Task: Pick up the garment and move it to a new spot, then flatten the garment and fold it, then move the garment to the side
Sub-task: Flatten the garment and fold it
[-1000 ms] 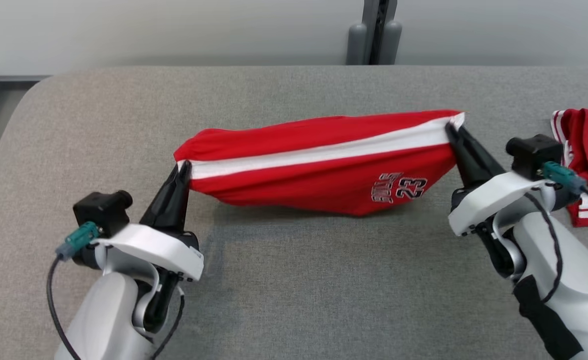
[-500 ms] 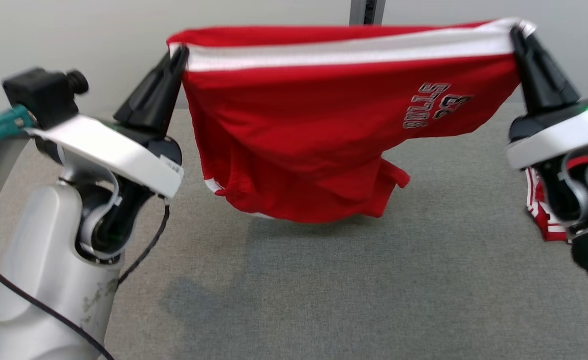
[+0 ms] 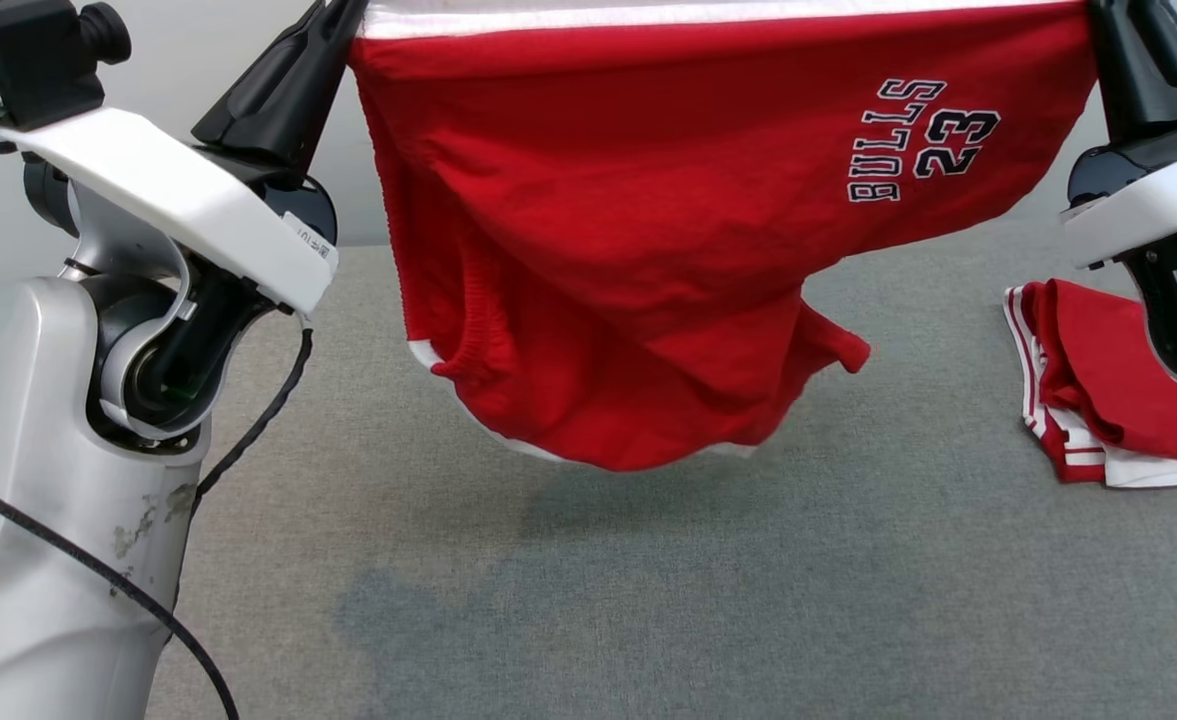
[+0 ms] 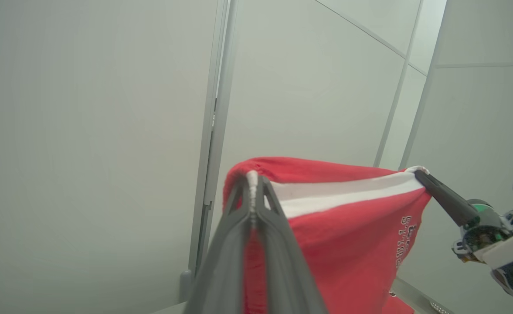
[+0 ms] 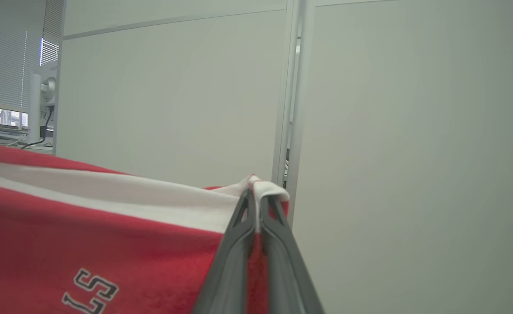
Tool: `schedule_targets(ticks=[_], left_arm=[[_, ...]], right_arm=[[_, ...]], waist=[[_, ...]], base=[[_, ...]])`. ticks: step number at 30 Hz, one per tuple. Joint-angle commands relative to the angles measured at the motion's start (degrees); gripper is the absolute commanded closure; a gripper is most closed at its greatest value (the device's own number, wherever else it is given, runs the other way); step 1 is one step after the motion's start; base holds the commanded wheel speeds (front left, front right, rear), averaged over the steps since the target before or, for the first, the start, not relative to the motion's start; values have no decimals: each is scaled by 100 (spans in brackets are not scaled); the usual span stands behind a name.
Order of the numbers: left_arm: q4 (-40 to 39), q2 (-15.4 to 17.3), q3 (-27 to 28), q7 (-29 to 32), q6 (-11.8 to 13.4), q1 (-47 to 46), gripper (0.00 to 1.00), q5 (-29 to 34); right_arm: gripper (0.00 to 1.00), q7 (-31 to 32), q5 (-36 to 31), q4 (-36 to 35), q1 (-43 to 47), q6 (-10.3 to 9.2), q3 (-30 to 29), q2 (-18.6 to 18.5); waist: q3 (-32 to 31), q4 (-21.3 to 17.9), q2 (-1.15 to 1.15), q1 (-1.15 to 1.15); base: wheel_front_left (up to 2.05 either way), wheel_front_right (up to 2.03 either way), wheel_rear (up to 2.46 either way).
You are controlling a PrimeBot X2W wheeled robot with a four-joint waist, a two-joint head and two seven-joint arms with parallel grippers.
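Holding the garment [image 3: 648, 250] up in the air, above the middle of the grey surface [image 3: 648, 600] and clear of it. Pinching one end of the white band [image 3: 708, 15] with the left gripper [image 4: 252, 183], the dark fingers pressed together on the cloth. Pinching the other end with the right gripper [image 5: 255, 196] in the same way.

Stretching the band almost straight between the two arms, at about the same height on both ends. Probably done so that the weight of the cloth pulls out some wrinkles, and so that nothing drags during the carry to a new spot. Judged as the carrying step, with flattening and folding not yet done.

Looks like sports shorts: bright red, soft, with white trim at the lower hems. Carries the print "BULLS 23" [image 3: 923, 140] near the right gripper, turned sideways. Hangs unevenly, with deep folds, bunched on the left side and with a small flap sticking out to the right. Throws a soft shadow on the surface below.

Well apart from a second garment [image 3: 1098, 400], also red and white, lying near the right edge of the surface.
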Motion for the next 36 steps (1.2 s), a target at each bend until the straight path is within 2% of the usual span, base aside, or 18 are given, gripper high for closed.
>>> schedule_targets(ticks=[1, 5, 10, 17, 21, 24, 28, 32, 36], left_arm=[[45, 25, 23, -1, 34, -65, 100, -7], [442, 3, -70, -147, -13, -460, 100, 160], [1331, -90, -297, -620, -100, -1387, 100, 515], [2851, -300, -483, -1879, -165, -3170, 100, 921], [3703, -209, -492, -2681, -168, -4119, 100, 1092], [4181, -218, -687, -3054, -166, -4557, 100, 1050], [4489, -49, -860, -3302, -163, -5136, 100, 935], [4496, -67, -1168, -3375, -162, -5244, 100, 691], [4134, -96, -1495, -3387, -163, -4870, 100, 319]], right_arm=[[100, 48, -21, 37, -65, -2, -8, 8], [100, 139, -72, 387, -419, -2, 163, 118], [100, 112, -322, 1295, -1371, -1, 630, 269], [100, -284, -447, 2636, -3295, -1, 1085, 666], [100, -455, -742, 3065, -4258, -1, 1135, 910], [100, -475, -1024, 2912, -4650, -2, 890, 1005], [100, -469, -1553, 2505, -4832, -1, 474, 1077], [100, -470, -1955, 2205, -4710, -1, 197, 1044], [100, -470, -1983, 2038, -4310, -1, 271, 840]], waist=[[38, -12, 0, 0], [377, -34, 0, 0], [946, -15, 0, 0], [2167, -63, 0, 0], [2831, -185, 0, 0], [3166, -318, 0, 0], [3584, -415, 0, 0], [3956, -370, 0, 0], [4127, -182, 0, 0]], base=[[0, 0, 0], [0, 0, 0], [0, 0, 0], [0, 0, 0], [0, 0, 0], [0, 0, 0], [0, 0, 0], [0, 0, 0], [0, 0, 0]])
